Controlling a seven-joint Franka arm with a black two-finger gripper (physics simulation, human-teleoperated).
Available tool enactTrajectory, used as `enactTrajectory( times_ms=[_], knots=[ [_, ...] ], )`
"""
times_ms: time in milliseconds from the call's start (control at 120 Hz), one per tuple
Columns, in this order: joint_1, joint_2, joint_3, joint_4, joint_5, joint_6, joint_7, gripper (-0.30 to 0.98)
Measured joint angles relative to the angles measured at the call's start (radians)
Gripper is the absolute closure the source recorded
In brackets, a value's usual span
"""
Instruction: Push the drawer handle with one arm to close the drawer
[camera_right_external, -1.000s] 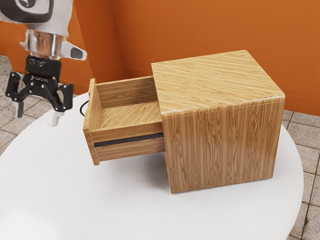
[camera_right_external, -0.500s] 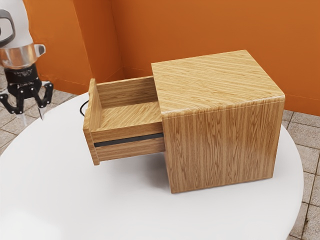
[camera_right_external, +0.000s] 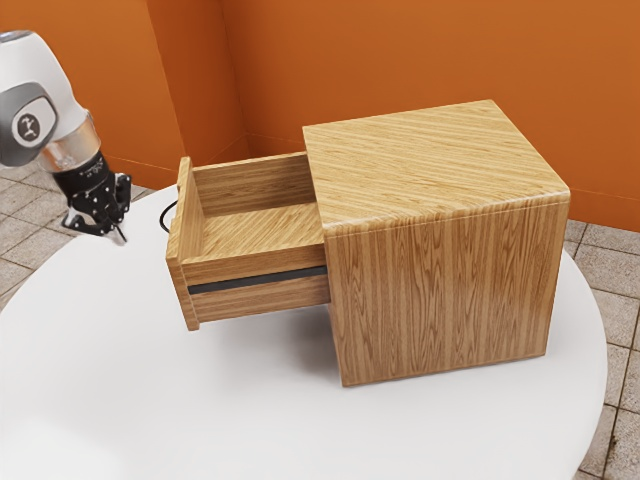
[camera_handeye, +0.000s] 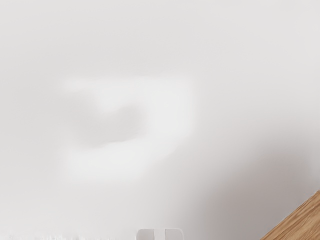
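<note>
Opens, in the exterior view, on a round white bench (camera_right_external: 250, 420), with a boxy wooden cabinet (camera_right_external: 440, 290) resting on top. Shows the drawer (camera_right_external: 255, 265) well out of the cabinet toward the exterior view's left, with wooden sides, a hollow inside and a dark strip along the near side. Has a thin, black, curved handle (camera_right_external: 166, 214) on the drawer's front. Apart from the handle, farther toward the exterior view's left, holds the gripper (camera_right_external: 117, 237) tilted downward at the end of a white arm (camera_right_external: 68, 95). Has the gripper's fingers close together. Looks down, in the wrist view, on white bench and a slanting piece of wood. Ends behind with gray floor tiles (camera_right_external: 25, 240) and an orange wall (camera_right_external: 400, 60).
</note>
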Motion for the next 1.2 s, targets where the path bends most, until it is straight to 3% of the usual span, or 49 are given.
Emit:
enactTrajectory(
  times_ms=[525, 1200],
  knots=[
    [-0.026, 0.051, -0.029, -0.032, -0.03, 0.251, -0.493, 0.78],
    [-0.042, 0.221, -0.099, 0.089, -0.03, 0.349, -0.735, 0.78]
  ],
)
